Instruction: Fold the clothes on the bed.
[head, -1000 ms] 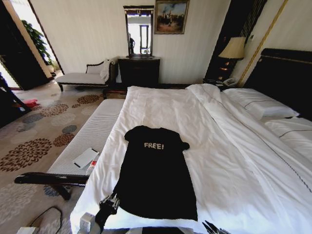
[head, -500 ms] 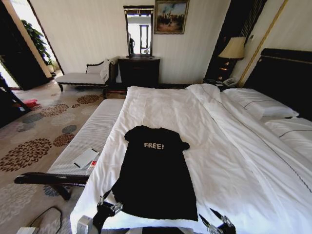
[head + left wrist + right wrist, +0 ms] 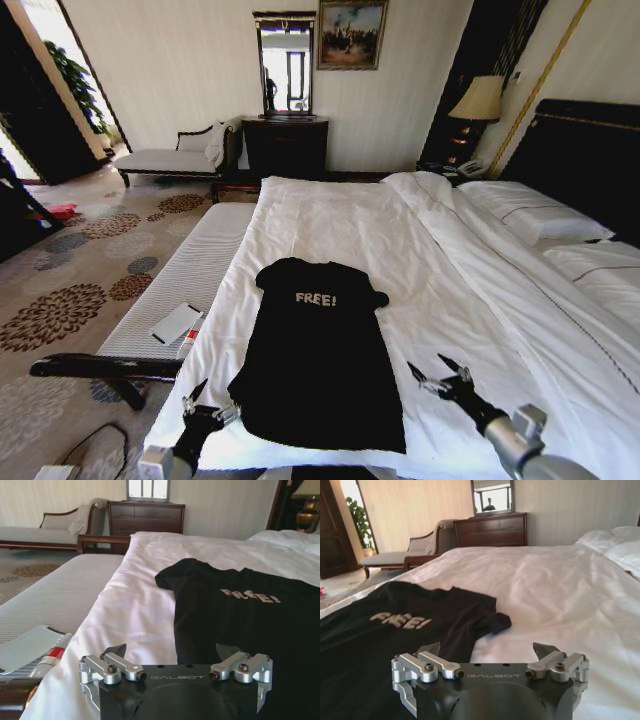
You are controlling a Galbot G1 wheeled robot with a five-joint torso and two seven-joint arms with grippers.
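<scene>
The bed [image 3: 420,260] takes up most of the scene, white duvet spread wide, pillows [image 3: 535,215] up by the dark headboard [image 3: 585,150] on the robot's right. Along the bed's left edge runs a narrow white padded bench [image 3: 185,270], and on its near end lie a flat pale booklet [image 3: 176,323] and a small red-and-white tube [image 3: 188,340], just beside each other. Across the patterned carpet stand a chaise longue [image 3: 170,158] and a dark dresser [image 3: 285,145] with a mirror above.

Now the T-shirt [image 3: 318,350]: black, lying flat on the duvet near the foot of the bed, "FREE!" lettering facing up, collar toward the far end, hem toward the robot. One sleeve pokes out on each side.

And here are both arms, flanking it! The left end effector [image 3: 205,405] sits low at the hem's left corner, just beside the fabric, fingers spread apart and gripping nothing; the left wrist view shows its fingers [image 3: 116,652] wide over the duvet with the shirt [image 3: 250,615] ahead. The right end effector [image 3: 432,375] hovers over bare duvet just off the shirt's right edge, also released, both fingers splayed, and the right wrist view confirms the gap.
</scene>
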